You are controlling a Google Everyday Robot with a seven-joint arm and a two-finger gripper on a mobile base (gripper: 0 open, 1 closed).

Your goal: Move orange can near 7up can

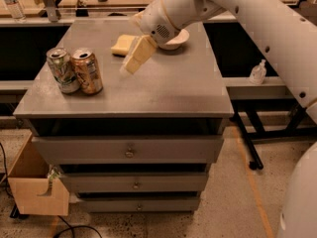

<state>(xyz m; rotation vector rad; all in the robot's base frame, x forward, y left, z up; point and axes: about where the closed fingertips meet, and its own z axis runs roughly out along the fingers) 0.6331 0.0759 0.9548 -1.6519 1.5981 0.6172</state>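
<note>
- the orange can (87,71) is being seen standing upright at the left of the frame, on the grey table (168,90). it is right beside the 7up can (63,69), touching it or all but touching.
- the gripper (131,66) is being held above the tabletop at the upper middle of the frame, well apart from both cans. whether it is released or clenched cannot be told, and no can is being carried in it.
- the orange can is being judged light and stiff, but thin-walled, so denting is being risked under a hard squeeze. whether it is full cannot be told.
- its painted metal wall is being judged smooth and rather slippery.
- a hold is being judged best taken at mid-height across the round body, from the front or the right, since the left side is being blocked by the 7up can.
</note>
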